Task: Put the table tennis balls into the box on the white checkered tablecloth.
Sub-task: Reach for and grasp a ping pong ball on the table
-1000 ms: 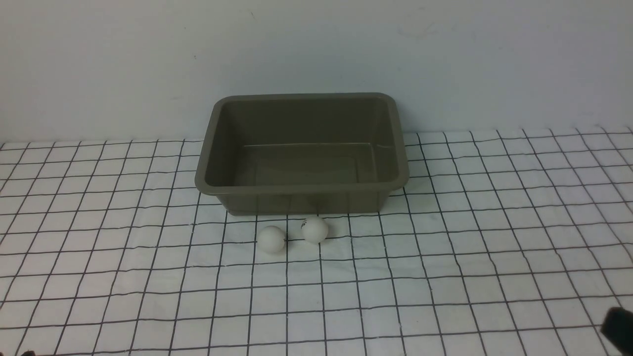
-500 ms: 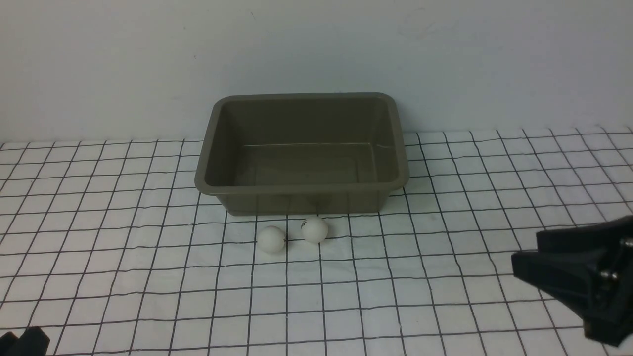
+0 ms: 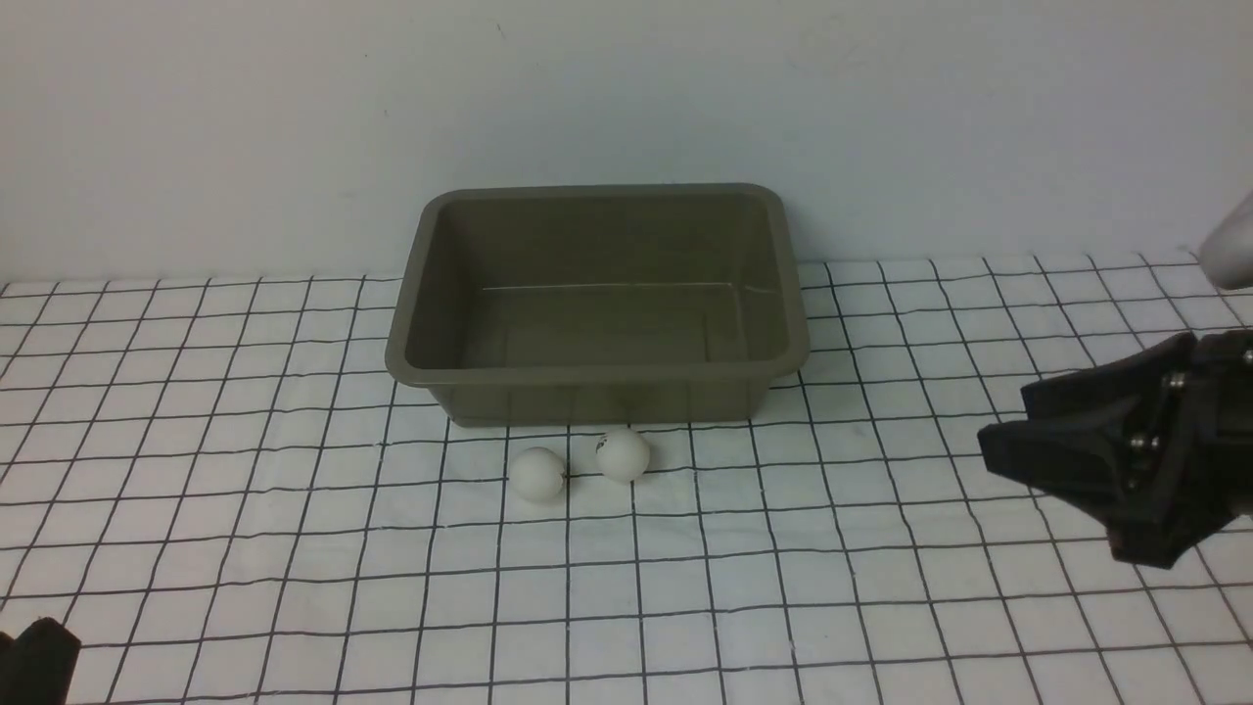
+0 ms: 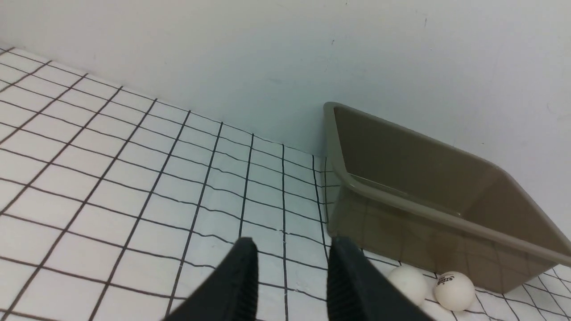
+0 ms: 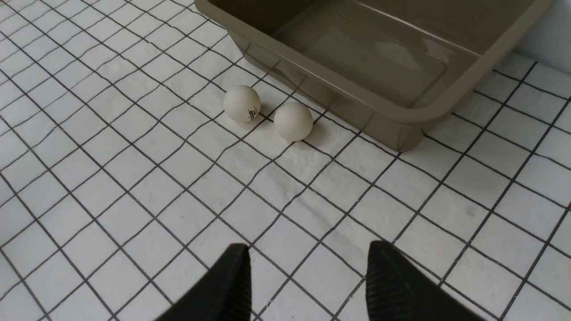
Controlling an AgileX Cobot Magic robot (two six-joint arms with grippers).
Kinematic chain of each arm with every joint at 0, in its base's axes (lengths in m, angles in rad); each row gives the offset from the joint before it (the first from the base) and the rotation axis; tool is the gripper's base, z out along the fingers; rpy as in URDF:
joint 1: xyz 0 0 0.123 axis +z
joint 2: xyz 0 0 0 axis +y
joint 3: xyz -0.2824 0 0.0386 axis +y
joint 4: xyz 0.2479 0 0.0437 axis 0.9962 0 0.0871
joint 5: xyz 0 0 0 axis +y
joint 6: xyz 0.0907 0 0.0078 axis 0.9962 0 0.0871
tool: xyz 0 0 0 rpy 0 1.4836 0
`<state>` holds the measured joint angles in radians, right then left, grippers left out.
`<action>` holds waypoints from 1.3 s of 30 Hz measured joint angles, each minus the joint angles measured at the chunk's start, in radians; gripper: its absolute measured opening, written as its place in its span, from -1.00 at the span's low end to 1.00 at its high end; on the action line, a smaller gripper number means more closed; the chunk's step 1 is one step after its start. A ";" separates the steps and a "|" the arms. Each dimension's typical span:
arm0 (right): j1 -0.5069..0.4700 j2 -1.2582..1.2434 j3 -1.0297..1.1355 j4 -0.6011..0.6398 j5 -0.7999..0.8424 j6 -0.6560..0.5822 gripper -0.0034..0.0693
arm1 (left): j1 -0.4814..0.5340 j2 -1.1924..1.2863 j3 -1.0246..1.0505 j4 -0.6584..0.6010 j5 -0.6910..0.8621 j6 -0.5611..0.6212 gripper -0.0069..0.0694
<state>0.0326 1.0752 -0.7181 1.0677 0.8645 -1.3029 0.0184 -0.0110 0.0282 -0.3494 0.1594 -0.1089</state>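
The box, an olive-brown plastic tub with rounded corners, flared rim and sloping sides, sits open side up at the far middle of the white checkered tablecloth. Its long axis runs left to right along the plain pale wall. The two table tennis balls, smooth white spheres, lie side by side just near of the box's near wall, close together but apart. The right one carries a small dark print. The cloth is slightly wrinkled, with thin black grid lines. The right gripper hovers at the right with its jaws wide apart and empty. The left gripper, at the near left, shows a narrower empty gap.
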 joint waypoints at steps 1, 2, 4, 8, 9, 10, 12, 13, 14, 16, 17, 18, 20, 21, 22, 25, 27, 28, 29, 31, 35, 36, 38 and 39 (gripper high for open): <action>0.000 0.000 -0.001 0.000 0.002 -0.001 -0.01 | 0.000 0.000 0.000 -0.005 0.000 0.000 -0.28; 0.000 0.000 -0.001 0.000 0.003 -0.001 -0.01 | 0.000 0.000 0.000 -0.005 0.000 0.000 -0.28; 0.000 0.000 -0.001 -0.008 0.007 -0.001 -0.01 | 0.000 0.000 0.000 -0.010 0.000 0.000 -0.28; 0.000 0.000 -0.001 -0.026 0.017 -0.003 -0.01 | 0.000 0.000 0.000 -0.010 0.000 0.000 -0.28; 0.000 0.000 -0.002 -0.035 0.021 -0.003 -0.01 | 0.000 0.000 0.000 -0.011 0.000 0.000 -0.28; 0.000 0.000 -0.002 -0.041 0.022 -0.003 -0.01 | 0.000 0.000 0.000 -0.013 0.000 0.000 -0.28; 0.000 0.000 -0.002 -0.046 0.023 -0.003 -0.01 | -0.001 0.000 0.000 -0.015 0.001 0.000 -0.24; 0.001 0.000 -0.002 -0.046 0.024 -0.003 -0.01 | -0.004 0.000 0.000 -0.018 0.004 0.000 -0.20; 0.005 0.000 -0.002 -0.046 0.025 -0.003 -0.01 | -0.012 0.000 0.000 -0.026 0.009 0.001 -0.12; 0.028 0.000 -0.002 -0.047 0.020 -0.010 -0.01 | -0.037 0.000 0.000 -0.038 0.020 0.006 0.08; 0.052 0.000 -0.002 -0.047 0.014 -0.019 -0.01 | -0.054 0.000 0.000 -0.040 0.020 0.010 0.21; 0.078 0.000 -0.002 -0.047 0.003 -0.024 -0.01 | -0.065 0.000 0.000 -0.040 0.020 0.011 0.28; 0.128 0.000 -0.002 -0.047 -0.028 -0.026 -0.01 | -0.101 0.003 -0.001 -0.041 0.020 0.017 0.51; 0.155 0.002 -0.002 -0.047 -0.046 -0.024 -0.01 | -0.122 0.007 -0.009 -0.042 0.022 0.017 0.64; 0.190 0.007 -0.002 -0.047 -0.070 -0.018 -0.01 | -0.133 0.010 -0.016 -0.043 0.022 0.018 0.68; 0.256 0.029 -0.002 -0.046 -0.121 0.015 -0.01 | -0.143 0.016 -0.040 -0.040 0.020 0.023 0.71; 0.297 0.051 -0.002 -0.045 -0.151 0.046 -0.01 | -0.143 0.017 -0.045 -0.039 0.020 0.032 0.71; 0.313 0.065 -0.002 -0.044 -0.166 0.062 0.00 | -0.143 0.018 -0.046 -0.039 0.020 0.035 0.70; 0.333 0.086 -0.002 -0.045 -0.185 0.080 0.00 | -0.143 0.019 -0.048 -0.039 0.020 0.043 0.69; 0.362 0.127 -0.002 -0.048 -0.220 0.094 0.01 | -0.144 0.019 -0.050 -0.039 0.022 0.052 0.65; 0.449 0.241 -0.006 -0.048 -0.316 0.095 0.13 | -0.144 0.019 -0.050 -0.039 0.030 0.055 0.57; 0.473 0.266 -0.013 -0.047 -0.348 0.095 0.16 | -0.144 0.019 -0.050 -0.039 0.034 0.055 0.56; 0.509 0.320 -0.033 -0.045 -0.412 0.095 0.23 | -0.144 0.019 -0.050 -0.039 0.050 0.055 0.54; 0.528 0.344 -0.043 -0.042 -0.441 0.099 0.26 | -0.144 0.019 -0.050 -0.039 0.060 0.055 0.54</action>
<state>0.5603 1.4191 -0.7614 1.0261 0.4235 -1.2038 -0.1257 0.0084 -0.0215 -0.3888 0.2194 -0.0543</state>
